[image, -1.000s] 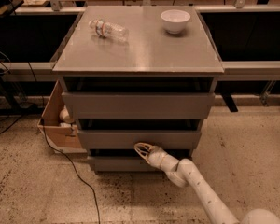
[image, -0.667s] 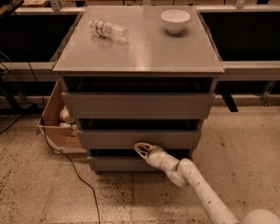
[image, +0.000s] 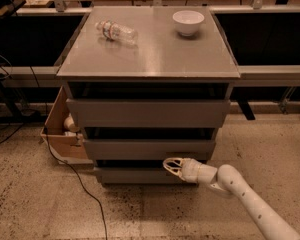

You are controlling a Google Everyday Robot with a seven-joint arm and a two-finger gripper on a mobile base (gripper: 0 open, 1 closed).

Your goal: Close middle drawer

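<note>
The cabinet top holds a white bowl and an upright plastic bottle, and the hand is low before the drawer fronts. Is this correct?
Not fully. The camera view shows the plastic bottle lying on its side, not upright. The white bowl is on the cabinet top, and the hand is low before the drawer fronts, by the middle drawer.

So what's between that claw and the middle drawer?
Nothing, by the camera view: the claw sits just below the front panel of the middle drawer, no object between. Whether they touch is unclear.

A plastic bottle (image: 116, 31) lies on its side on the cabinet top (image: 150, 59), apart from an upright white bowl (image: 188, 22).
</note>
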